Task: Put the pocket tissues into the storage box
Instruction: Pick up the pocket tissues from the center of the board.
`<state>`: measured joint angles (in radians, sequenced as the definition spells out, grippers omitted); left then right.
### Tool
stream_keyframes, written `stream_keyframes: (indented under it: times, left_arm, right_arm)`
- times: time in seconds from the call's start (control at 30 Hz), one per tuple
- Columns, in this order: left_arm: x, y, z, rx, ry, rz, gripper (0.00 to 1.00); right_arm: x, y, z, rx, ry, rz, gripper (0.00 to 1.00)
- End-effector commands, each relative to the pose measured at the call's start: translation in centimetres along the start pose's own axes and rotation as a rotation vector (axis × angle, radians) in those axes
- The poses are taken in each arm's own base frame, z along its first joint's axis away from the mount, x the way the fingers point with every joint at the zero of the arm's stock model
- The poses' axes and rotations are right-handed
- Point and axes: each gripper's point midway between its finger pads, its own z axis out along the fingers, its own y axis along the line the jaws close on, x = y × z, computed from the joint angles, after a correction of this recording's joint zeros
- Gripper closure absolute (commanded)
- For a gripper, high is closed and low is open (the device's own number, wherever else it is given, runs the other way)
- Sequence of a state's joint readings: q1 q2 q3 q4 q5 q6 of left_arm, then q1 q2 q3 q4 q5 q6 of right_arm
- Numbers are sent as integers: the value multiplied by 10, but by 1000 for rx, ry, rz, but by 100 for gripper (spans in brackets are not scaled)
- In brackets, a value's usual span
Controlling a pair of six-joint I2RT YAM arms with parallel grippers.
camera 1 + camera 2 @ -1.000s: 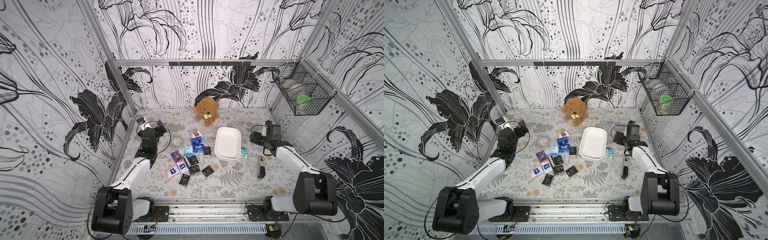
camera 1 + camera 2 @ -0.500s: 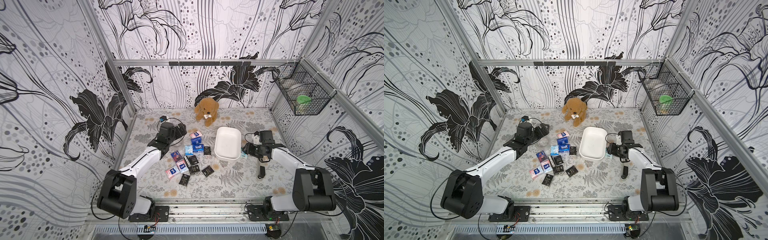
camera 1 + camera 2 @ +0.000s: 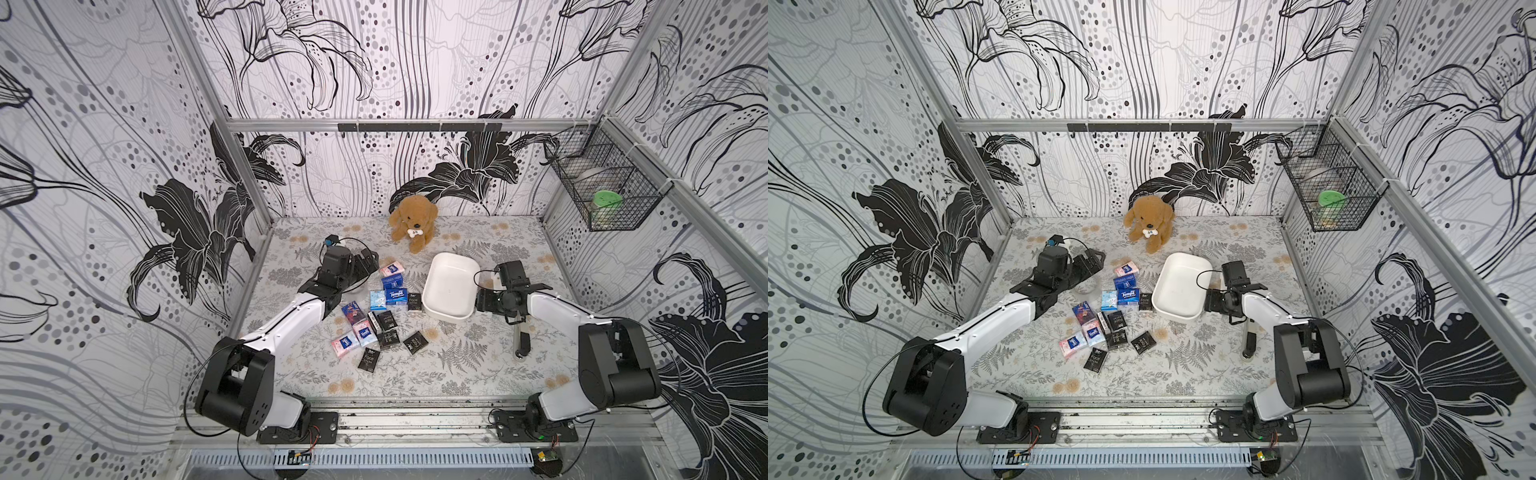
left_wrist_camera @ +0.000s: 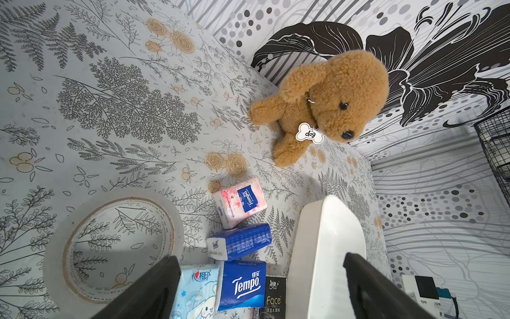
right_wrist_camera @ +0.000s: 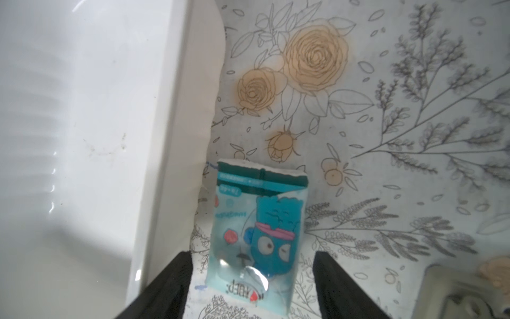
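Both arms have moved in. The left gripper (image 4: 259, 265) hangs wide open and empty over the tissues (image 3: 394, 296). The right gripper (image 5: 252, 258) is open around a teal packet (image 5: 256, 221), not touching it, just beside the empty box (image 3: 449, 282). A grab looks next.

"Tempo" on blue packet (image 4: 242, 285), "Face" on black packet (image 4: 274, 300) — "dog" on bone tag (image 4: 309, 134)

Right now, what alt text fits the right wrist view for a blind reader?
A teal cartoon tissue packet lies on the floral table between the jaws of the open right gripper, beside the white storage box.
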<state>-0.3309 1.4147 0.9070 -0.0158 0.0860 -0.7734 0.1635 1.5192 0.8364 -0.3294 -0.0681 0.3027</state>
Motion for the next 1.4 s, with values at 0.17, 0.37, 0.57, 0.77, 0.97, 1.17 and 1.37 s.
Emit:
stream_keyframes:
  times: [0.17, 0.37, 0.57, 0.77, 0.97, 1.17, 1.37]
  left_arm:
    - [-4, -15, -5, 52, 7, -17, 3]
    - [-1, -15, -5, 55, 22, -18, 3]
    - [3, -16, -4, 62, 44, -20, 3]
    - [4, -18, -2, 71, 53, -17, 3]
    - [12, -17, 4, 87, 82, -30, 3]
    - [19, -10, 9, 70, 101, -38, 3]
    - [26, 2, 8, 20, 124, -23, 3]
  right_arm:
    - [-3, -2, 14, 35, 24, 47, 25]
    - [-6, 1, 22, 32, 27, 67, 27]
    - [-3, -3, 22, 61, 39, 72, 37]
    - [-9, -10, 9, 112, 19, 78, 51]
    - [-25, -9, -29, 127, -38, 102, 51]
    - [-50, 25, -57, -29, -98, 192, 51]
    - [-86, 82, -56, -157, -152, 203, 51]
